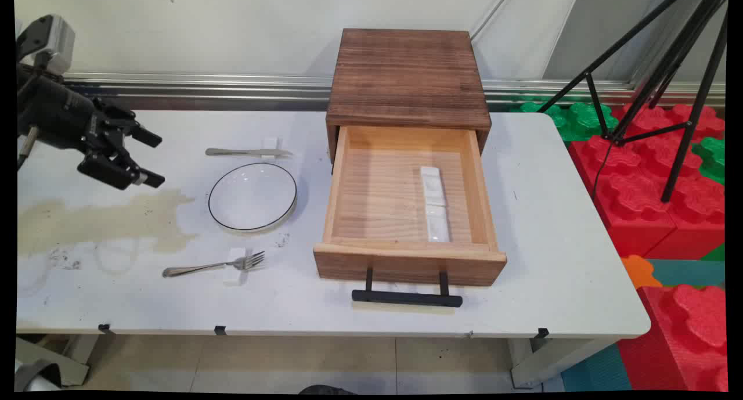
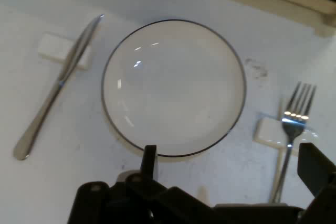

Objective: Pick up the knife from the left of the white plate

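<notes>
Plate (image 1: pixel 253 197) (image 2: pixel 173 87) is sitting at three o'clock from the gripper (image 1: pixel 150 159) (image 2: pixel 231 163), whose fingers are hanging wide apart, holding nothing.

We take this for a robot lab: white table (image 1: pixel 557 226), camera tripod (image 1: pixel 667 92), red and green foam blocks (image 1: pixel 673 185) alongside.

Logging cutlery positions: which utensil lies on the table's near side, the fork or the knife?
The fork. It lies in front of the plate, toward the table's near edge, tines on a white rest; the knife lies behind the plate, toward the wall.
</notes>
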